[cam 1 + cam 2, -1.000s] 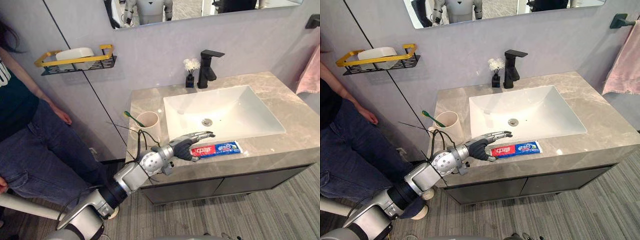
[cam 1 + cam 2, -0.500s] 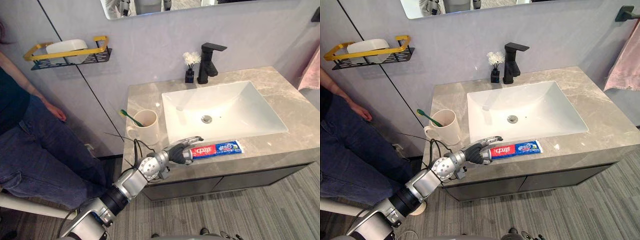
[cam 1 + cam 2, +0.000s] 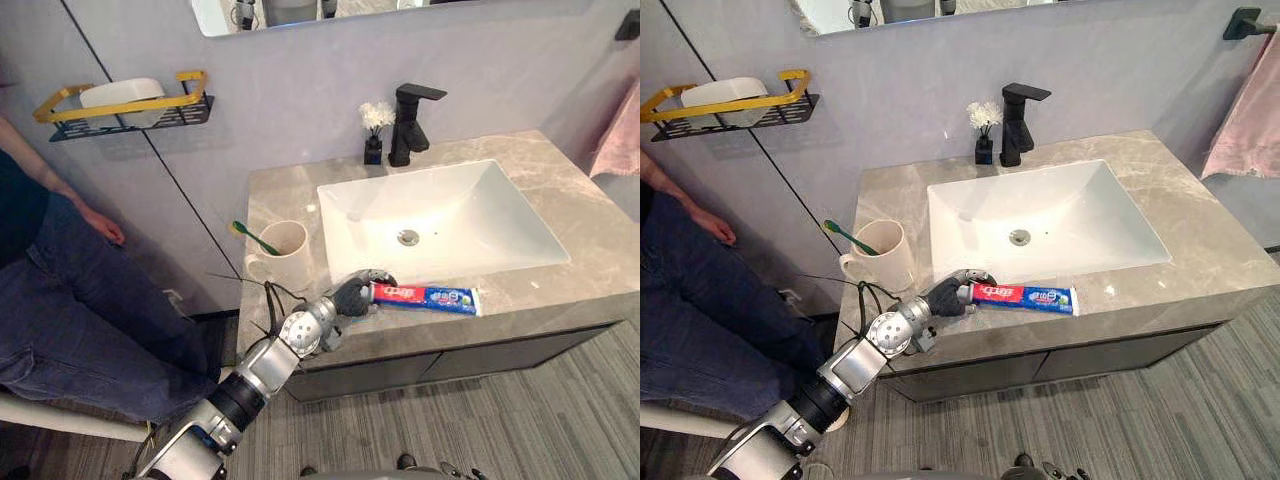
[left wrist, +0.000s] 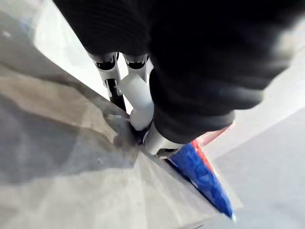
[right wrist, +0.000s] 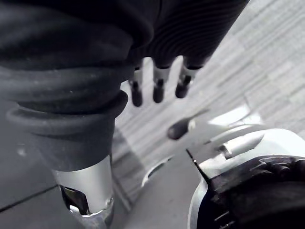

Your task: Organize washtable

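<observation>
The left hand (image 3: 358, 294) curls round the cap end of the toothpaste tube (image 3: 432, 298), which lies on the counter (image 3: 600, 230) at the sink's (image 3: 470, 235) six o'clock. Held so far off-centre, the tube may sag and slip off the front edge when lifted. The right hand (image 5: 157, 88) hangs loose-fingered over the floor (image 5: 267, 71).

The left arm (image 3: 262, 372) reaches forward from the lower left, stretched almost straight, with the elbow low. The left hand (image 3: 352, 296) is at its far end, back upward, with its fingers (image 4: 137, 98) curled over the nearest end of the toothpaste (image 3: 425, 297). The right hand (image 5: 158, 85) hangs down, its fingers loosely straight and holding nothing.
</observation>
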